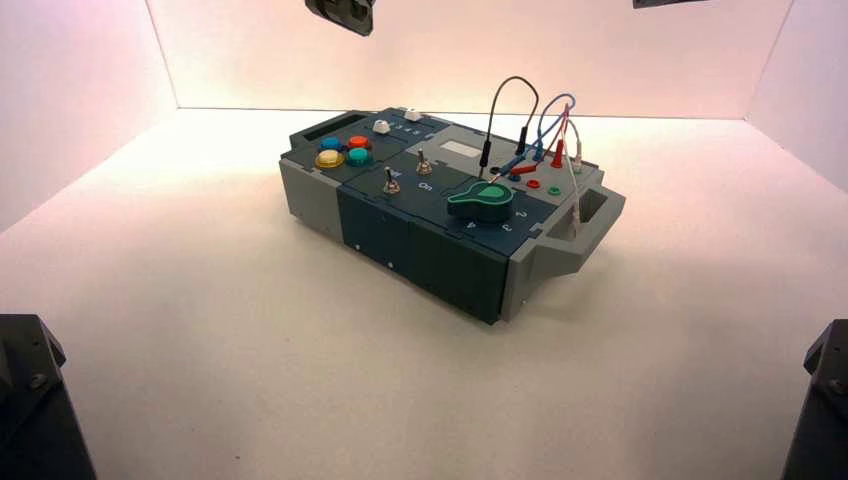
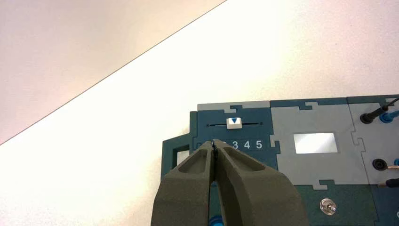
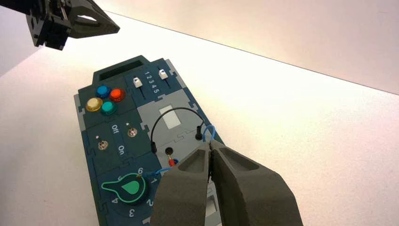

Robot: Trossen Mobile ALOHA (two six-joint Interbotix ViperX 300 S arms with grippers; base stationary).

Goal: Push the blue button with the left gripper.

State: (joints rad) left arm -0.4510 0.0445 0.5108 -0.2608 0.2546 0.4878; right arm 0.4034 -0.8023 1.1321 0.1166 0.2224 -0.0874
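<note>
The blue button (image 1: 329, 143) is seen as a small round dome in the four-dome cluster at the box's far left corner, beside the red dome and behind the yellow one, untouched.

Dark grey-black robot, matte, angular.
Left gripper (image 2: 214, 145) and right gripper (image 3: 210, 147) each have two broad, faceted fingers tapering to a narrow tip. Beside the box (image 1: 400, 235), black boxy arm bases (image 1: 35, 400) carry small screws.
</note>
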